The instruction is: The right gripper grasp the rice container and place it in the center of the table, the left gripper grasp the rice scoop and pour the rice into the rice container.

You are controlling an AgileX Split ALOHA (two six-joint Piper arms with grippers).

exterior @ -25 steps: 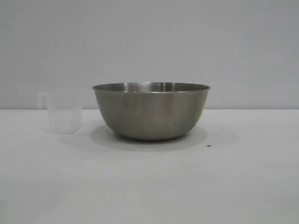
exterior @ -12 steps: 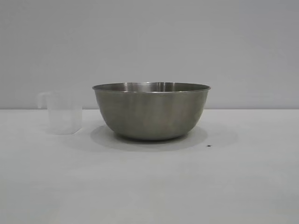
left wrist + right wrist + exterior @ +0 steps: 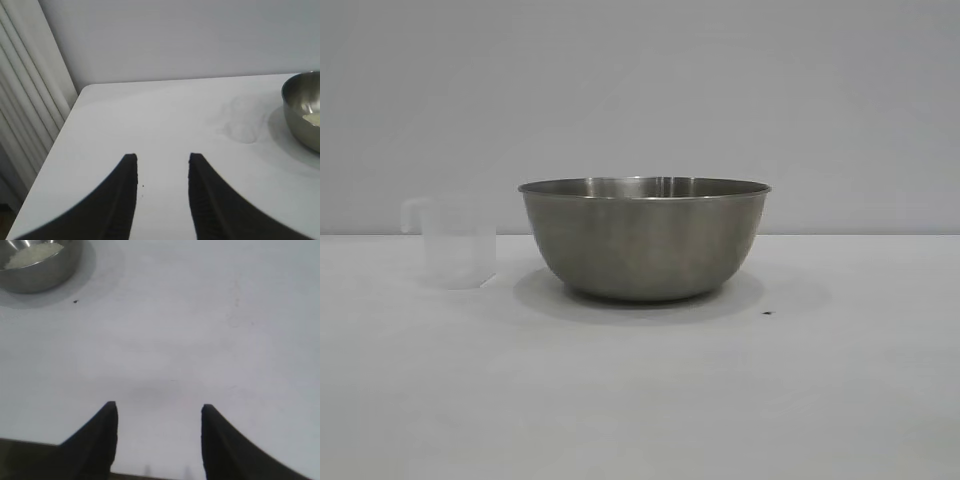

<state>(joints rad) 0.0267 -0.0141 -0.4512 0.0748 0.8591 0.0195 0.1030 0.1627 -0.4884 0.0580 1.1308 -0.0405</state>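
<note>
The rice container [image 3: 643,240], a big steel bowl, stands at the middle of the white table [image 3: 640,400]. Rice [image 3: 32,255] lies inside it, also seen as rice [image 3: 311,118] in the left wrist view. The rice scoop [image 3: 458,243], a clear plastic cup with a side handle, stands upright just left of the bowl and looks empty. My left gripper [image 3: 161,160] is open over bare table, well short of the scoop [image 3: 243,127]. My right gripper [image 3: 159,410] is open near the table's edge, far from the bowl [image 3: 35,265]. Neither arm shows in the exterior view.
A tiny dark speck [image 3: 766,312] marks the table to the right of the bowl. A white slatted panel [image 3: 25,100] runs beside the table's edge near the left gripper. A plain grey wall [image 3: 640,90] stands behind the table.
</note>
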